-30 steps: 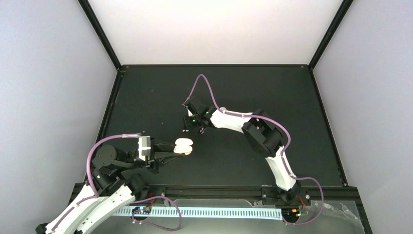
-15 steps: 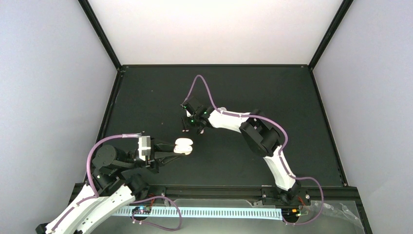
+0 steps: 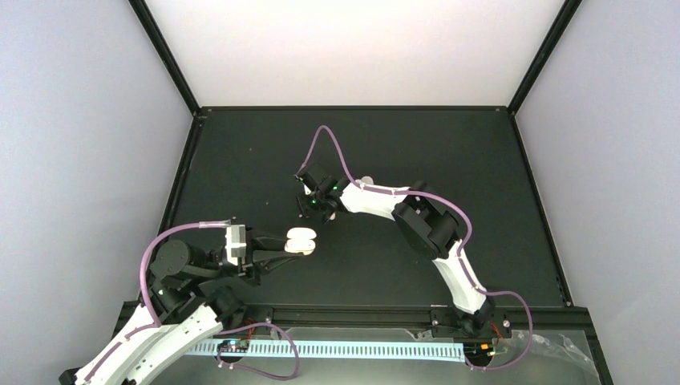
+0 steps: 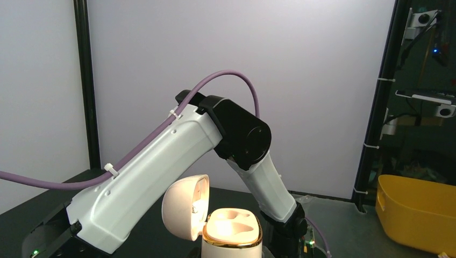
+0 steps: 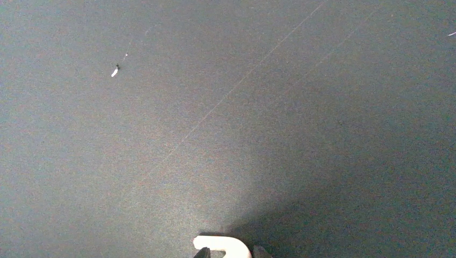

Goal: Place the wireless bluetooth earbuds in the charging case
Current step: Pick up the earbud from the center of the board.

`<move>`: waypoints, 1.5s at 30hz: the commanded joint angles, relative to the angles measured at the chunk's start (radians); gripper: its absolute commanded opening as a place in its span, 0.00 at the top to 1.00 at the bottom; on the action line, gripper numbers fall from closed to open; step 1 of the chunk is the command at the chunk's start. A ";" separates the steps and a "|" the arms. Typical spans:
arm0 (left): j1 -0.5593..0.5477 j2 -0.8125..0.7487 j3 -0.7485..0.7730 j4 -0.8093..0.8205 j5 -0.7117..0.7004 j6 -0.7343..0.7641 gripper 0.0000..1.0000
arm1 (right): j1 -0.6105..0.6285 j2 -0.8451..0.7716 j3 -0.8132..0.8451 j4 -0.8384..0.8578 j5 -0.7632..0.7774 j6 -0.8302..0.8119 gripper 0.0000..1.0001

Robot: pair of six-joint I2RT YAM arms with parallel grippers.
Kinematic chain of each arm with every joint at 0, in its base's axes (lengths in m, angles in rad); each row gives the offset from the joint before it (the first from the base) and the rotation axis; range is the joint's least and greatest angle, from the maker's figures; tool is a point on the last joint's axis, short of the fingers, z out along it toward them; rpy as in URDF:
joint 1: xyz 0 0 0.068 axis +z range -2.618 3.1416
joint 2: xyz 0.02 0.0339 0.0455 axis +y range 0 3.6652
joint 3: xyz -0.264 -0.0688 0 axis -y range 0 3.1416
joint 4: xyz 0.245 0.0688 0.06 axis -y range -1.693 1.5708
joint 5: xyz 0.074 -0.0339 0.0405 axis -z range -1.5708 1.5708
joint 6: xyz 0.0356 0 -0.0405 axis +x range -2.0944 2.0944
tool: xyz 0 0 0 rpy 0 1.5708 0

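Charging case [image 4: 232, 236] open, lid [image 4: 183, 207] tipped left; right arm [image 4: 161, 177] behind; yellow bin [image 4: 417, 207] right.

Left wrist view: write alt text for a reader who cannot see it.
An open white charging case, gold-rimmed, sits bottom centre, lid tipped left. Behind it stretches the white-and-black right arm with a purple cable; a yellow bin sits far right.

Open black mat [image 3: 240, 160] lies between the right gripper [image 3: 313, 212] and the charging case [image 3: 302, 241] (lid raised); the right arm [image 4: 177, 161] looms behind it.
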 commanded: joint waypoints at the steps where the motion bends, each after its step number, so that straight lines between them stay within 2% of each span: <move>1: -0.003 -0.014 0.001 -0.015 -0.012 0.011 0.98 | 0.007 0.021 0.003 -0.028 0.023 -0.009 0.81; 15: -0.002 -0.015 0.000 -0.014 -0.018 0.010 0.98 | 0.006 -0.027 -0.048 0.004 0.043 -0.008 0.92; 26: -0.002 -0.012 0.001 -0.004 -0.028 0.008 0.98 | -0.018 -0.218 -0.189 0.062 0.091 0.008 0.96; 30: -0.002 0.001 0.001 0.015 -0.027 0.003 0.98 | -0.059 -0.361 -0.306 0.091 0.094 0.023 0.96; 36: -0.004 0.042 -0.001 0.077 -0.023 -0.009 0.99 | -0.097 -0.701 -0.534 0.095 0.148 -0.006 0.96; 41: -0.004 0.110 -0.007 0.181 -0.011 -0.020 0.99 | -0.101 -0.999 -0.678 0.013 0.214 -0.061 0.96; 45: -0.004 0.193 -0.004 0.284 0.014 -0.035 0.98 | -0.101 -1.223 -0.723 -0.082 0.251 -0.103 0.96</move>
